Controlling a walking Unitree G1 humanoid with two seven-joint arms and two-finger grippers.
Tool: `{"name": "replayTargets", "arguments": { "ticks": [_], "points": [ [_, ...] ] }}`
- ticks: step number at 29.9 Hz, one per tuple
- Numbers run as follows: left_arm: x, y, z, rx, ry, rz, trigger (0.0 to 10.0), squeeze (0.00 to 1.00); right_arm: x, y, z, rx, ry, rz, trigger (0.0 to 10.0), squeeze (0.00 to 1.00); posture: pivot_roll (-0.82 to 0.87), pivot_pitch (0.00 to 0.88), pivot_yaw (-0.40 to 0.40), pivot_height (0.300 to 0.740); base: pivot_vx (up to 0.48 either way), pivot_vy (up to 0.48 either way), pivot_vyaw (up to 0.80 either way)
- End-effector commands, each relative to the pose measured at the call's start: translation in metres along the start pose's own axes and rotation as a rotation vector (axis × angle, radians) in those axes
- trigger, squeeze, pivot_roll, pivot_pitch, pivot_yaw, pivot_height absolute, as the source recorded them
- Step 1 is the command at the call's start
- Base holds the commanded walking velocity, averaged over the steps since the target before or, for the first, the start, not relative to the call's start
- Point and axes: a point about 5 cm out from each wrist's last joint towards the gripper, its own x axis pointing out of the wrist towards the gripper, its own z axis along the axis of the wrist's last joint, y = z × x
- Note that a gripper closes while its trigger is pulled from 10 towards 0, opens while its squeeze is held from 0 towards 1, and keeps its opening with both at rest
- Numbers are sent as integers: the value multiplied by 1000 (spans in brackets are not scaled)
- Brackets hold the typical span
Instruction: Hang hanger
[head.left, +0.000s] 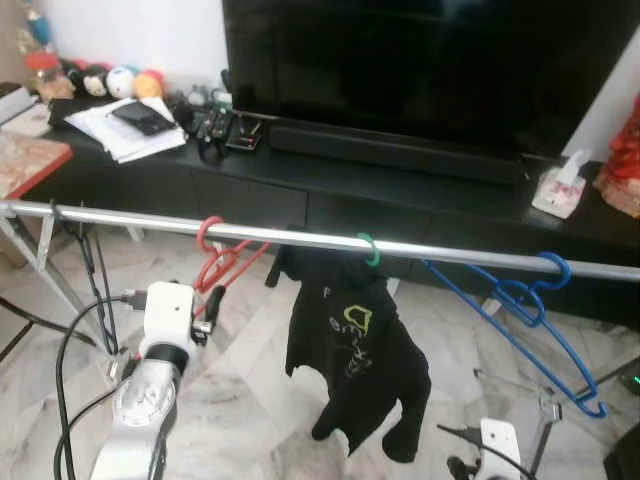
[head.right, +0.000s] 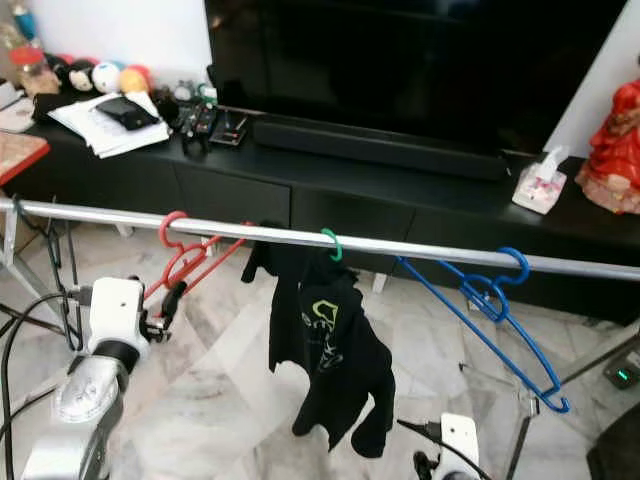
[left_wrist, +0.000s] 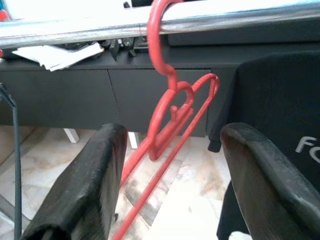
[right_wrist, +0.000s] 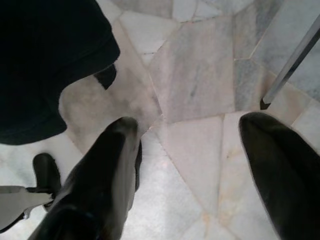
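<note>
Left gripper (left_wrist: 170, 180) fingers apart, just below red hanger (left_wrist: 170, 120) hooked on rail (head.left: 300, 238); right gripper (right_wrist: 195, 175) spread, idle.

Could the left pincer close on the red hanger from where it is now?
Probably yes: the left pincer is open, the red hanger hangs from the rail just ahead between its fingers, with nothing between.

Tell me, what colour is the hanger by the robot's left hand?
Red hanger; clearest in the left wrist view.
</note>
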Motion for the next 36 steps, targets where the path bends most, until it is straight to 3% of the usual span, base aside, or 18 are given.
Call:
{"name": "replayTargets", "arguments": {
  "ticks": [1,7,19,36],
  "points": [
    [-5,-7,10,5,-51,-7,10000,0,-1,-6,-1,-9,4,-14,10000,0,115,0,-110,740,0,0,0],
    [-16,-23,8,-17,-32,-29,10000,0,-1,-10,0,10,-1,-24,10000,0,107,0,-117,740,0,0,0],
    [-12,-17,8,43,-24,1,10000,0,-3,-16,-8,47,4,-44,10000,0,99,0,-100,740,0,0,0],
    [-16,-27,2,66,3,-53,10000,0,-4,-13,-14,60,7,-40,10000,0,103,0,-95,740,0,0,0]
  ]
}}
